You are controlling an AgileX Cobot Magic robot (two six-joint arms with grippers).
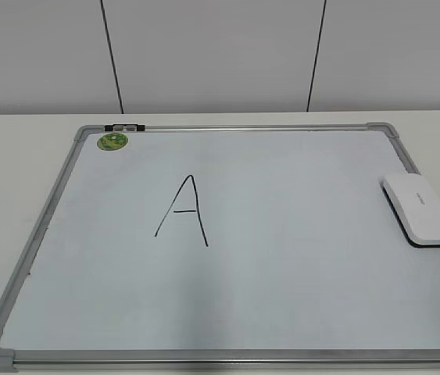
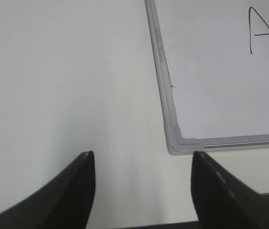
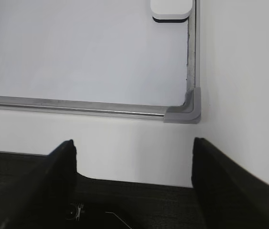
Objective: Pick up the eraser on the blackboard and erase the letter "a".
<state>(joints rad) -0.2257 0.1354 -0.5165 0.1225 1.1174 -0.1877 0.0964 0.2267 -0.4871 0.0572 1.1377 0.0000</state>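
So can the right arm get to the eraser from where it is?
Probably yes. The right gripper hangs open just off the blackboard's near right corner, and the eraser lies straight ahead along the right edge with only bare board between.

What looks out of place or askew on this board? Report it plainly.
Nothing is spilled or damaged. The eraser lies slightly askew at the right edge of the blackboard, close to the frame. The only writing visible is a tall capital A; no small letter shows.
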